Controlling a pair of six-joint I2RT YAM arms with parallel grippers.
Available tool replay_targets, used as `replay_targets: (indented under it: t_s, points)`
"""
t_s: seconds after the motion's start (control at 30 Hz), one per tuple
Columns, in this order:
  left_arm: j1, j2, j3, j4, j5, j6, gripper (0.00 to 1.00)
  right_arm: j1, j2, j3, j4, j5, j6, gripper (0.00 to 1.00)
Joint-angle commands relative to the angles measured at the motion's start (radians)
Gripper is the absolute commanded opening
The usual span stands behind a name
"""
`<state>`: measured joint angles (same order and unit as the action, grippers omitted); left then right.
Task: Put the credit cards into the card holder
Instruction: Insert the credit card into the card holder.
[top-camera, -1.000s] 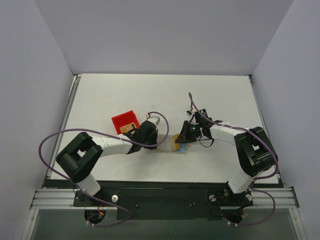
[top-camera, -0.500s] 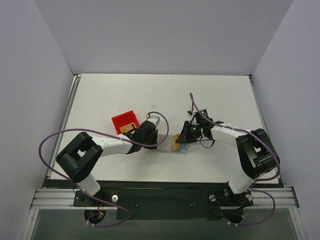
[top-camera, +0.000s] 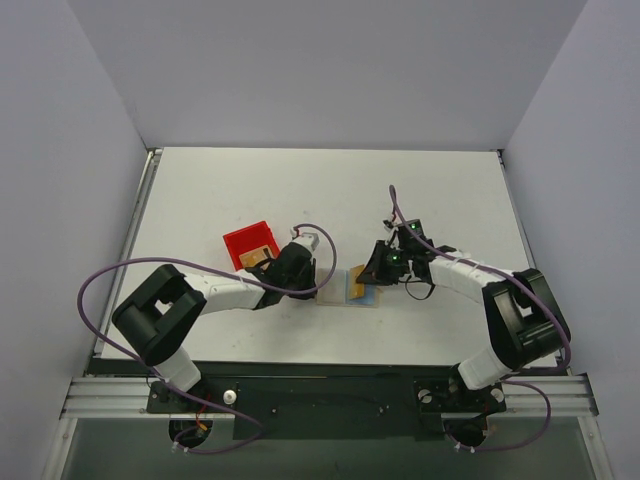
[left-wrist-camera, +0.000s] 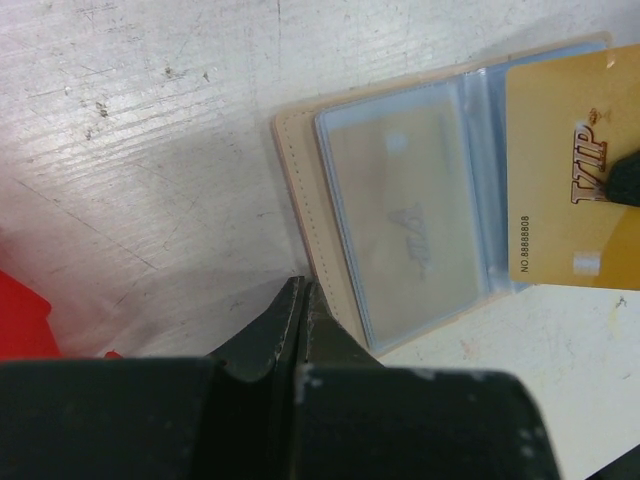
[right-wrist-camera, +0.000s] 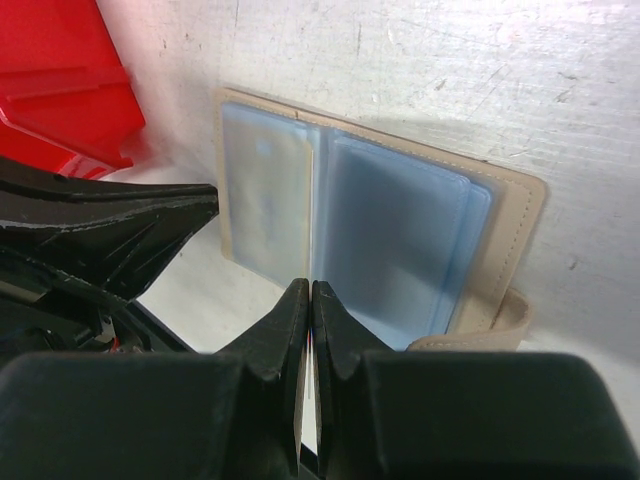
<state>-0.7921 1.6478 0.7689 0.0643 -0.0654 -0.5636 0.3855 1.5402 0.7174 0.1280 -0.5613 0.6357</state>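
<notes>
The card holder (top-camera: 332, 297) lies open on the table, beige with light blue clear sleeves (right-wrist-camera: 390, 240). One credit card (left-wrist-camera: 405, 215) sits inside a sleeve. My right gripper (right-wrist-camera: 311, 292) is shut on a second gold credit card (left-wrist-camera: 565, 170) marked VIP, holding it edge-on over the holder's right half (top-camera: 357, 284). My left gripper (left-wrist-camera: 303, 288) is shut, its tips resting at the holder's beige left edge (left-wrist-camera: 300, 190) with nothing between them. In the top view it (top-camera: 313, 288) sits just left of the holder, the right gripper (top-camera: 373, 272) just right of it.
A red plastic bin (top-camera: 250, 243) stands just behind the left gripper, with something orange-tan (top-camera: 258, 259) at its near corner. The bin (right-wrist-camera: 60, 80) also shows in the right wrist view. The holder's snap tab (right-wrist-camera: 505, 320) curls up at its right end.
My right gripper has shifted slightly to the right with the gold card in it. The left gripper and the card holder have stayed put.
</notes>
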Motion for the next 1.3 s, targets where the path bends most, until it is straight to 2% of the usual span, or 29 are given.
replay_targets:
  t_s: [0.0,0.33,0.73,1.27]
  points:
    - [-0.007,-0.020,-0.023,0.023,0.026,-0.022,0.00,-0.014,-0.026,-0.006,0.024,-0.008,0.007,0.00]
    - [-0.022,-0.017,-0.034,0.028,0.032,-0.032,0.00,-0.016,0.011,-0.007,0.062,-0.063,0.005,0.00]
    - [-0.021,-0.010,-0.022,0.020,0.021,-0.027,0.00,-0.016,0.031,0.025,-0.021,-0.038,-0.048,0.00]
    - [-0.022,0.003,-0.005,0.009,0.015,-0.021,0.00,-0.017,0.084,0.053,-0.011,-0.061,-0.050,0.00]
